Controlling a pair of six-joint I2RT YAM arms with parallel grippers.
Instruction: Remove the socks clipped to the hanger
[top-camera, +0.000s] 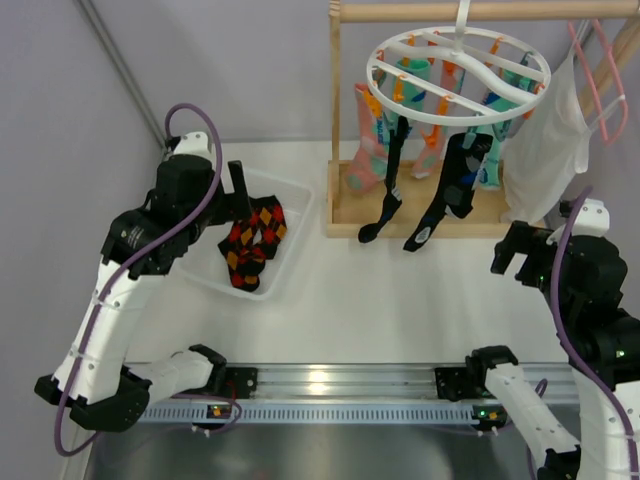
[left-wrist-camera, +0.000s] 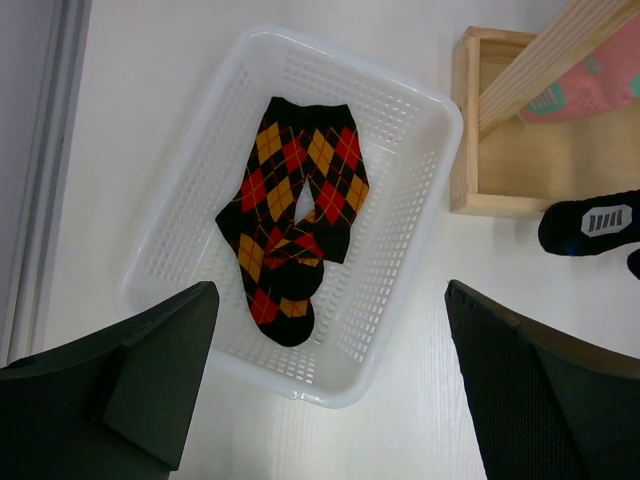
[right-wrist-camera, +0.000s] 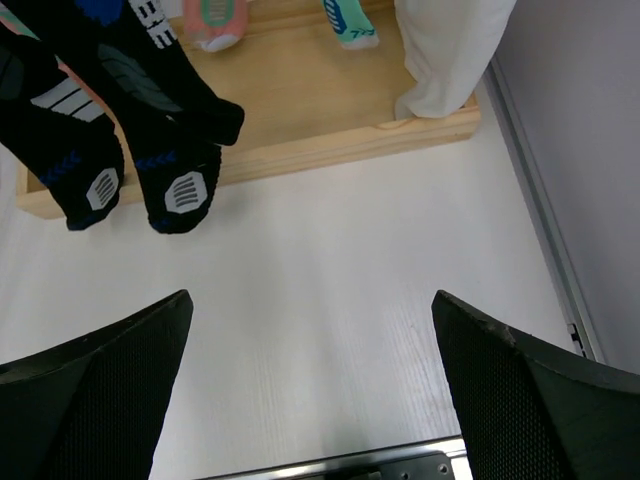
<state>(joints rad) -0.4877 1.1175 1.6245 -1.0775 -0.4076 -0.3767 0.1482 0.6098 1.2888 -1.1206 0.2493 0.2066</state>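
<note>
Standing at the arms' end, I see the hanger (top-camera: 452, 119) at about 1 o'clock on the surface (top-camera: 400, 290). It is hooked on a wooden rail (top-camera: 420, 12), with its white ring roughly level. Two black socks (top-camera: 392, 185) dangle from the ring's near rim. Their toes reach down to the front lip of the wooden base (top-camera: 480, 228), and in the right wrist view they hang out past it. Behind them, toward 12 o'clock, hang a pink sock (top-camera: 366, 150) and some teal patterned socks (top-camera: 497, 115), all clipped under the ring. Just beside the ring at its 3 o'clock side droops a white cloth (top-camera: 545, 150), with a pink wire hanger (top-camera: 592, 75) beyond it.

The left fingers (left-wrist-camera: 150, 390) hover at about 9 o'clock, spread wide with nothing between them. They are above the left edge of a white basket (left-wrist-camera: 410, 230), where a pair of argyle socks (left-wrist-camera: 295, 200) lies flat on the bottom.

The right fingers (right-wrist-camera: 100, 400) are at about 3 o'clock, likewise splayed apart and empty, over bare surface. The black toes show near them at their 9 o'clock without touching. Neither arm is in contact with the hanger or with any sock.
</note>
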